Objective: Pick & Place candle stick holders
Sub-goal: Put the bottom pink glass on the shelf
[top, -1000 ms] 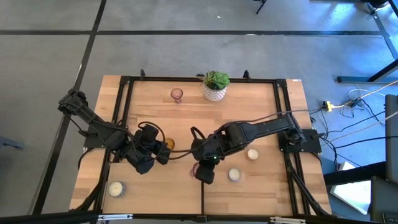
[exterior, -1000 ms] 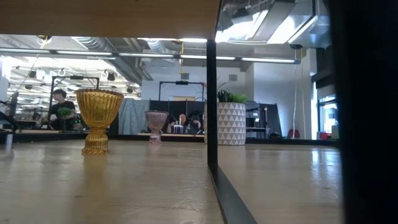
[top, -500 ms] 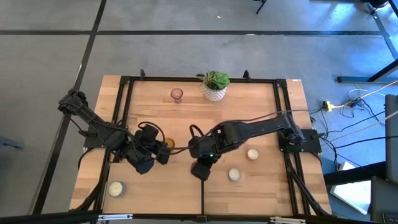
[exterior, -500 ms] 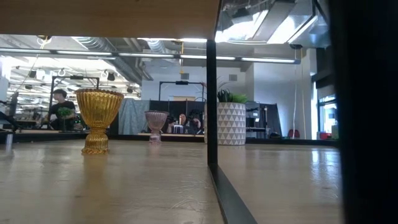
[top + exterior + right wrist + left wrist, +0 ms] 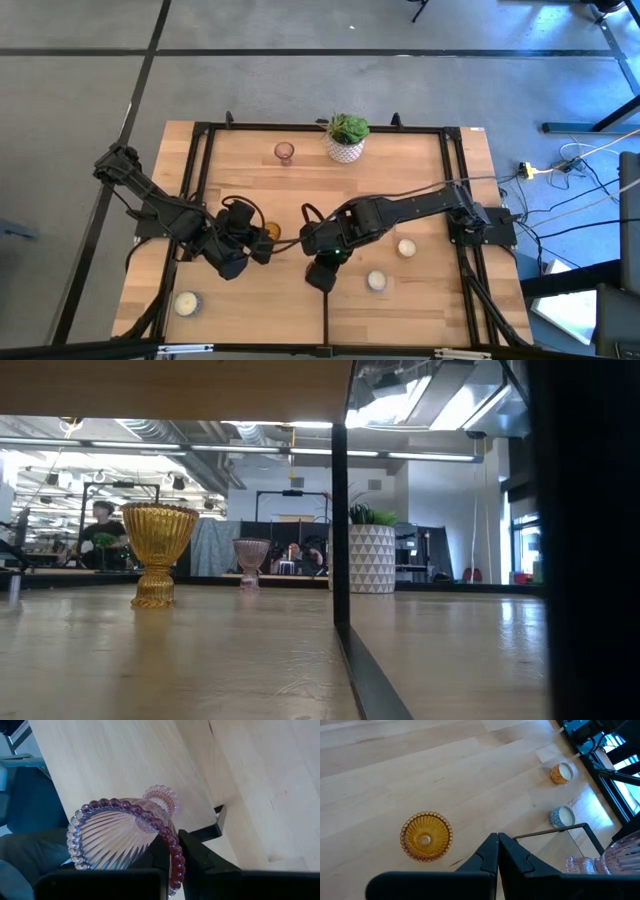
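The left gripper is hovering with fingers pressed together, empty, just beside the amber holder left of centre. The right gripper is pinching only the beaded rim of a pink holder above the near-middle worktop; hanging tilted from so thin a hold, it is risking a slip and a fall.

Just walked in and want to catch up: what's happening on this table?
The right gripper has its jaws shut on the rim of a pink glass candle holder, carried tilted above the table's middle. The left gripper waits shut beside the amber holder. Another pink holder stands near the plant pot.
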{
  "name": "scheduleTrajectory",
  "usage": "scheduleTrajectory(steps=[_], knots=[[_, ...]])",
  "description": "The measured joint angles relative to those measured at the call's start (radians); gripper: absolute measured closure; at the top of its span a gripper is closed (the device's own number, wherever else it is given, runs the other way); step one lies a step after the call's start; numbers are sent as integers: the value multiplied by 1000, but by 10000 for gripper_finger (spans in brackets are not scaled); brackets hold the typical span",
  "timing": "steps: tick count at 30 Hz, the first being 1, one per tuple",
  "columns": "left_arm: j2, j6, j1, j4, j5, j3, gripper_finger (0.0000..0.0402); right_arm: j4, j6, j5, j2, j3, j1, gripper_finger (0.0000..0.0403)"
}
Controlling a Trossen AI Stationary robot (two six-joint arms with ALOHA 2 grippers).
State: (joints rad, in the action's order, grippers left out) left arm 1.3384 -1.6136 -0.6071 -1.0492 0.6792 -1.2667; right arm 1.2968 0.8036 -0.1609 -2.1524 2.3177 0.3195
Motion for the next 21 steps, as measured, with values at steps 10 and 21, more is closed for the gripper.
scheduleTrajectory(steps=[10, 21], knots=[[0, 1, 0, 0, 0, 0, 400, 0, -18, -1, 0, 0, -3, 383], [-1, -114, -11, -129, 146, 0, 400, 1, -26, 0, 0, 0, -5, 383]])
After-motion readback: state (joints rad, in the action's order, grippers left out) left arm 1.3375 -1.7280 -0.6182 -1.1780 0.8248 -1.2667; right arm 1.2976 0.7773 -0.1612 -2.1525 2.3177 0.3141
